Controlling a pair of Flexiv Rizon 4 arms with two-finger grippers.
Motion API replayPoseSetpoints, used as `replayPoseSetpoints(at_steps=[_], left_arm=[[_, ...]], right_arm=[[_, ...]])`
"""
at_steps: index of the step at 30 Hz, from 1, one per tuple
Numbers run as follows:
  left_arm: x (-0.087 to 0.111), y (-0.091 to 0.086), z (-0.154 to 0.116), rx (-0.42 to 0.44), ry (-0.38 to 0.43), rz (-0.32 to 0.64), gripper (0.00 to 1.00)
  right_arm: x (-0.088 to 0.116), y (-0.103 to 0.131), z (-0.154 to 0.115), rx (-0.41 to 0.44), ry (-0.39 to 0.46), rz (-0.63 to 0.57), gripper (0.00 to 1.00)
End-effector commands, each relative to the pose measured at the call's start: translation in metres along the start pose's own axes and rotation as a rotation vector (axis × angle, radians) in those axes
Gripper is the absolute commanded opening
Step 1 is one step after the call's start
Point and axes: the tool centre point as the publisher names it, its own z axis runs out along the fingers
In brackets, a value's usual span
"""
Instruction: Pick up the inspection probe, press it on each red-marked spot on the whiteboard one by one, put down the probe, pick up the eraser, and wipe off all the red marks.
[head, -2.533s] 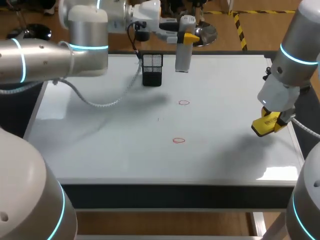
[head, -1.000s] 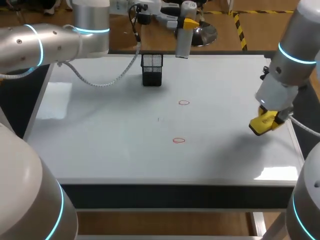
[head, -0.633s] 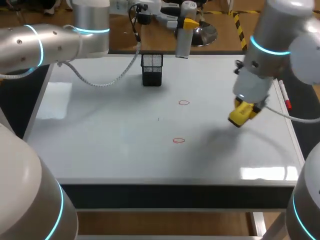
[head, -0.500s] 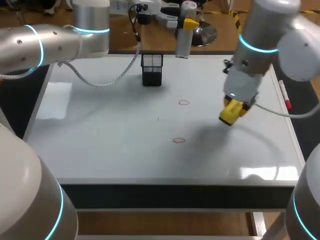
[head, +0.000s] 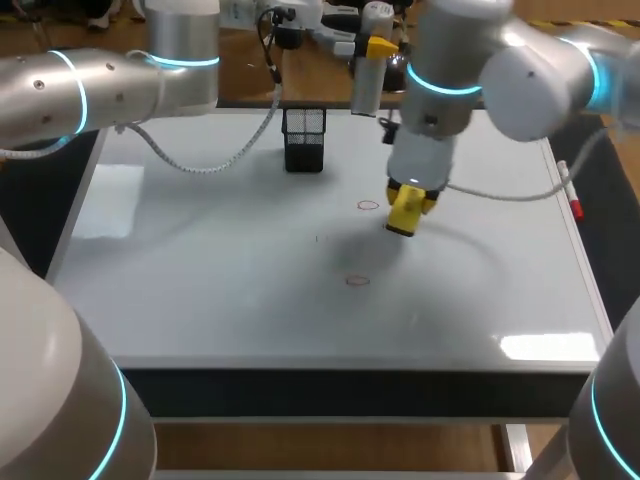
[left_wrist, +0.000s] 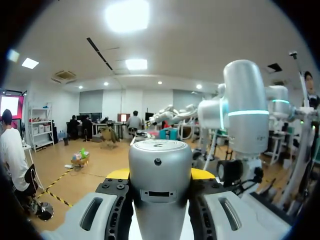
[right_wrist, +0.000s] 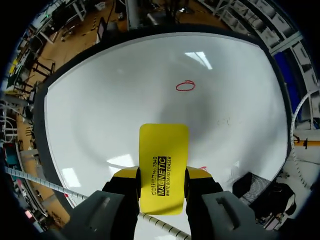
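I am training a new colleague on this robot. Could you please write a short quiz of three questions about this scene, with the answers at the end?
1. True or false: the right gripper is shut on the eraser.
2. How many red marks show on the whiteboard in the head view? A) one B) two C) four
3. Fill in the missing word: the left gripper, raised at the far side of the table, holds the grey ____.

Key
1. True. Both fingers touch the eraser, one on each side.
2. B. One mark lies next to the eraser and the other nearer the front edge.
3. probe
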Motion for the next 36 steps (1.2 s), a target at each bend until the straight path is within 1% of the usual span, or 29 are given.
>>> replayPoseSetpoints(at_steps=[1, 9, 17, 23, 29, 36], left_arm=[[0.000, -0.002, 0.000, -0.002, 0.001, -0.001, 0.00], [0.000, -0.002, 0.000, -0.002, 0.001, -0.001, 0.00], [0.000, -0.002, 0.000, -0.002, 0.001, -0.001, 0.00], [0.000, -0.002, 0.000, -0.002, 0.001, -0.001, 0.00], [0.000, -0.002, 0.000, -0.002, 0.001, -0.001, 0.00], [0.000, -0.002, 0.000, -0.002, 0.001, -0.001, 0.00]], right_arm=[[-0.033, -0.005, 0.009, -0.020, 0.156, -0.045, 0.00], [-0.059, -0.005, 0.023, -0.027, 0.173, -0.129, 0.00], [-0.076, -0.007, 0.029, -0.018, 0.189, -0.184, 0.00], [-0.080, -0.008, 0.035, -0.027, 0.185, -0.206, 0.00], [-0.079, -0.010, 0.043, -0.040, 0.177, -0.207, 0.00], [-0.079, -0.014, 0.053, -0.049, 0.146, -0.205, 0.00]])
